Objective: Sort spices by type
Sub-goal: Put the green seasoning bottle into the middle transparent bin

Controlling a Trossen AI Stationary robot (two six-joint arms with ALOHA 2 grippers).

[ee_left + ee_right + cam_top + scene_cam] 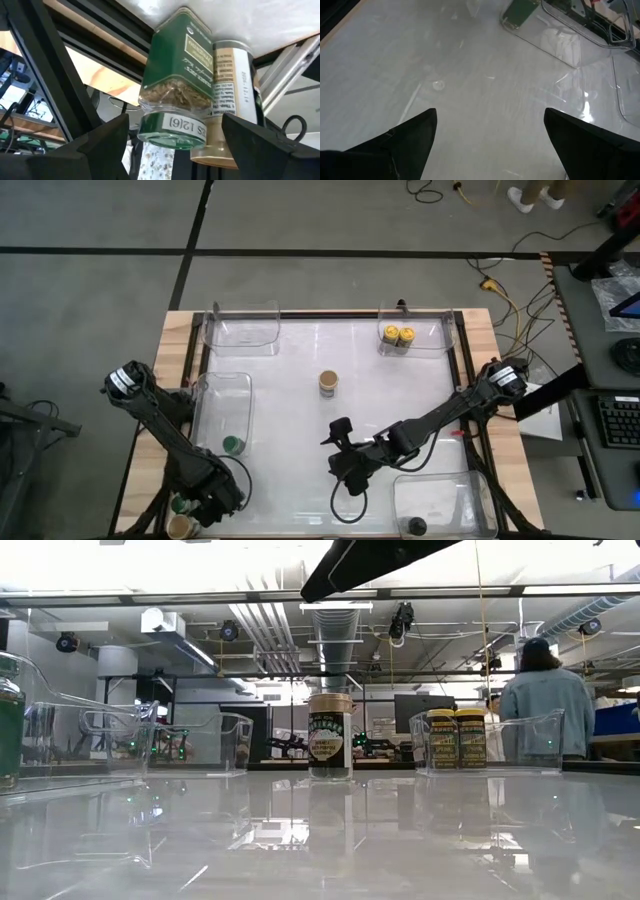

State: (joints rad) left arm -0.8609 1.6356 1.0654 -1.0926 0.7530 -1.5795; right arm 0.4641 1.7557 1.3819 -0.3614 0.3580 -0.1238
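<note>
Closest to my left wrist camera stands a green-lidded spice jar (175, 95) with a green label, touching a tan-lidded jar (227, 100) with a pale label. Both sit at the near left corner, off the white bench top. My left claw (174, 125) is spread wide on either side of the green jar and grips nothing.

I judge the step in hand to be fetching this green jar. The next move is to ease forward until the fingers flank it alone, close without catching the tan neighbour, then carry it to the left bin (215, 385), where the other green jar (233, 445) already stands.

Further out, a tan-lidded jar (328, 383) stands alone mid-bench. Two yellow-lidded jars (398, 335) touch in the far right bin (445, 330). One black-lidded jar (416, 527) is in the near right bin (450, 480). I cannot find a second black one. A fourth bin (245, 330) sits at the far left.

My right claw (345, 450) hangs over bare bench right of centre and nearer than the lone tan jar, fully spread and holding nothing.

The green jar's lid rim shows characters like "12[6]". The label print is too small to read, as it is on the other jars. Beyond the bench, a person (540, 690) stands with their back turned.
</note>
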